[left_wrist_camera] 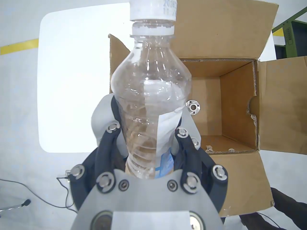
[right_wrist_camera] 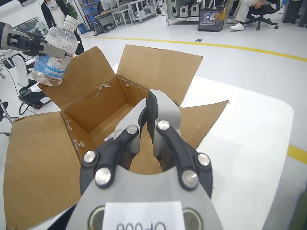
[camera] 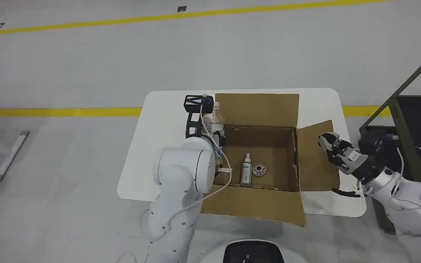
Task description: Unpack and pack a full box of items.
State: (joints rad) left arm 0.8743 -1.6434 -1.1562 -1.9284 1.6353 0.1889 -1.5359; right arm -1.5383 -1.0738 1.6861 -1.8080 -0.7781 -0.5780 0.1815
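A clear plastic water bottle (left_wrist_camera: 151,77) with a white screw cap and a white-and-blue label is clamped around its lower body by the left gripper (left_wrist_camera: 148,120), one finger pressed on each side of it. In the right wrist view the bottle stands cap-up with a slight tilt, raised in the air above the upright left flap of an open brown cardboard box (camera: 258,110) and not touching the cardboard. In the top view it hangs over the box's far left corner. The box sits on a white table (camera: 164,131) with rounded corners. Its far flap stands up, and its near and right flaps are folded outward. On the box floor lie a small white spray bottle (camera: 246,169) and, just beside it, a round metal flange (camera: 260,169) with a hole in its middle. The two lie about midway across the box, and the flange also shows past the held bottle in the left wrist view. The right gripper (right_wrist_camera: 157,104) hovers over the outward-folded right flap (camera: 316,158), pointing toward the inside of the box. Its two fingers are pressed together with nothing between them.
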